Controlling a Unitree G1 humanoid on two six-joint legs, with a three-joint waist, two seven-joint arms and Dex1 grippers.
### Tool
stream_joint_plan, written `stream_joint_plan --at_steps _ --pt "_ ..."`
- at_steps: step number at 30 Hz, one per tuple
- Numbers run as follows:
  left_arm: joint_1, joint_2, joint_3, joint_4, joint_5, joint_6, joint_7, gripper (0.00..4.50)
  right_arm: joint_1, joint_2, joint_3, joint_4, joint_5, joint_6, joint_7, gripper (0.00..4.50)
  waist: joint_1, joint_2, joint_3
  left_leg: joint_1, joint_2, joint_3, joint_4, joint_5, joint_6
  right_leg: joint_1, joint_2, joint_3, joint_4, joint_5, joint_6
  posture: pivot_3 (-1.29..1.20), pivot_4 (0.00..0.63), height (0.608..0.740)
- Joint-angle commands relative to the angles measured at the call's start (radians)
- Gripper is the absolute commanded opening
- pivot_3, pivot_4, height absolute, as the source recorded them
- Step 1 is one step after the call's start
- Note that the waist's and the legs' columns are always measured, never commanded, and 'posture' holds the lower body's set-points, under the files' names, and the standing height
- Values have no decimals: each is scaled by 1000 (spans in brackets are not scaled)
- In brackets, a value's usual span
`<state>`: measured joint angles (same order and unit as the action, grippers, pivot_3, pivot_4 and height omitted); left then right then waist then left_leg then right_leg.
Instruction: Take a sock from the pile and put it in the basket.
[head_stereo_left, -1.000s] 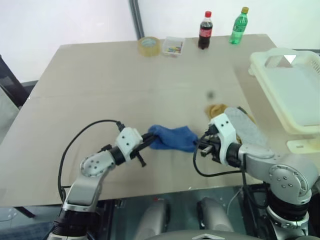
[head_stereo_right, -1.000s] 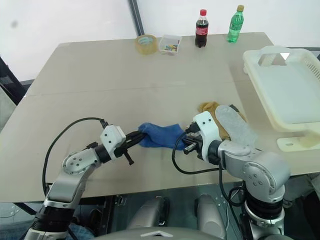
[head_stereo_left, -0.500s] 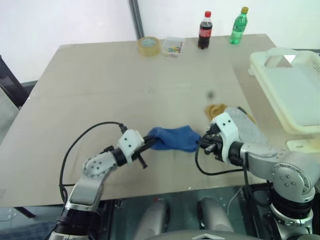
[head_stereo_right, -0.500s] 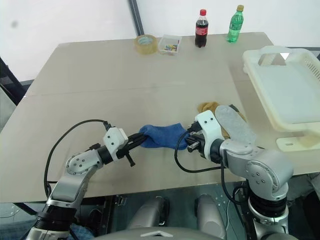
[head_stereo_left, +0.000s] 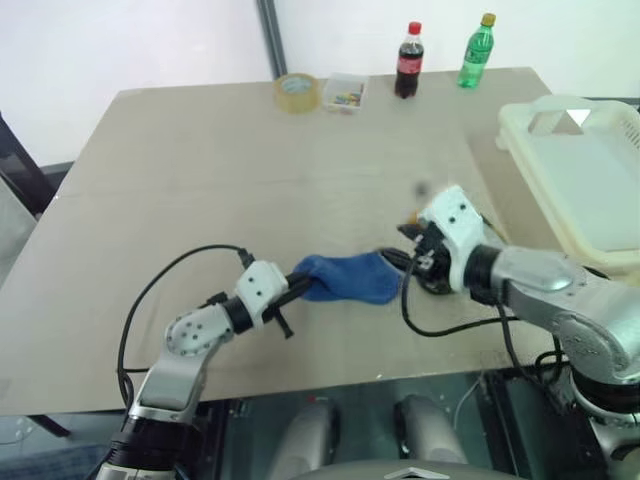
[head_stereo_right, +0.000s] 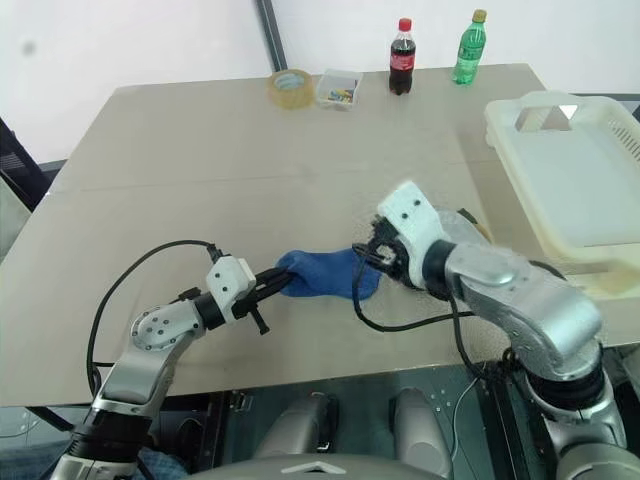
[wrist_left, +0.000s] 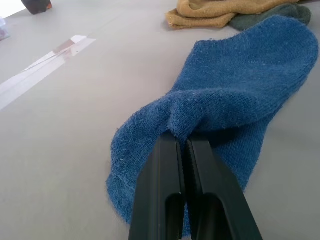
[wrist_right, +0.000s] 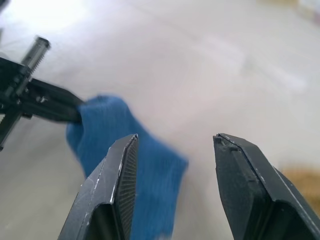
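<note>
head views – blue sock: a blue sock (head_stereo_left: 345, 279) lies flat on the table (head_stereo_left: 200, 170), roughly centre and toward the near edge.
head views – left gripper: the left gripper (head_stereo_left: 297, 281) comes in from 8 o'clock and is pinched tight on the sock's left end.
head views – right gripper: the right gripper (head_stereo_right: 368, 256) hangs just above the sock's right end, at about 3 o'clock from it, fingers apart and nothing in them.
head views – pile: the pile (head_stereo_right: 462, 222) is mostly hidden behind the right arm, just a bit of mustard and grey peeking out.
head views – basket: the cream basket (head_stereo_left: 585, 185) sits at the table's right edge, 2 o'clock from the sock, well apart from it.
head views – far edge: tape roll (head_stereo_left: 298, 92), small clear box (head_stereo_left: 346, 92), cola bottle (head_stereo_left: 410, 61) and green bottle (head_stereo_left: 478, 51) line up along 12 o'clock.
left wrist view: both black fingers (wrist_left: 165, 195) are pressed together with a fold of blue sock caught at the tips; mustard and dark green socks lie beyond it.
right wrist view: the two fingers stand apart with part of the sock and some table showing between them, the sock lies below, and the left gripper holds its far end.
</note>
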<state>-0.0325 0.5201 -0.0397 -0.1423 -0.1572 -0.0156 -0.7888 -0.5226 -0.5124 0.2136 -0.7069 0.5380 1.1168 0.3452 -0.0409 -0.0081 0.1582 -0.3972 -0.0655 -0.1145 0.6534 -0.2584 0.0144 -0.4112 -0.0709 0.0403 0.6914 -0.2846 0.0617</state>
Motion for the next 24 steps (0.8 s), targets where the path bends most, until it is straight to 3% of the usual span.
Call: stream_joint_plan --at_steps 1,9,13,19,22,24 --pt "4 0 -3 -11 -6 -12 1 0 0 55 122 109 -116 -227 38 2414 1 0 0 0 0 0 0 0 0 0 0 0 0 0 0 0 150 740" --pt "1 -1 -1 -12 -23 3 -5 0 73 122 227 382 -270 -522 151 2414 3 0 0 0 -1 0 0 1 -1 0 0 0 -1 0 0 0 150 740" --pt "10 -2 0 -18 -27 8 -4 0 94 79 277 441 -319 -579 257 2414 2 0 0 0 0 0 0 1 -1 0 0 0 -1 0 0 0 150 740" --pt "26 6 9 -33 -44 12 -11 0 93 83 296 495 -386 -587 295 2414 1 0 0 0 0 0 0 1 -1 0 0 0 -1 0 0 0 150 740" --pt "33 14 19 -38 -58 17 -19 984 87 97 293 513 -412 -564 294 2478 1 0 0 0 0 0 0 1 -1 0 0 0 -1 0 0 0 150 740" --pt "37 14 29 -46 -86 36 -28 2007 86 101 292 519 -426 -559 296 2478 1 0 0 0 0 0 0 1 -1 0 0 1 -1 0 0 0 150 740"
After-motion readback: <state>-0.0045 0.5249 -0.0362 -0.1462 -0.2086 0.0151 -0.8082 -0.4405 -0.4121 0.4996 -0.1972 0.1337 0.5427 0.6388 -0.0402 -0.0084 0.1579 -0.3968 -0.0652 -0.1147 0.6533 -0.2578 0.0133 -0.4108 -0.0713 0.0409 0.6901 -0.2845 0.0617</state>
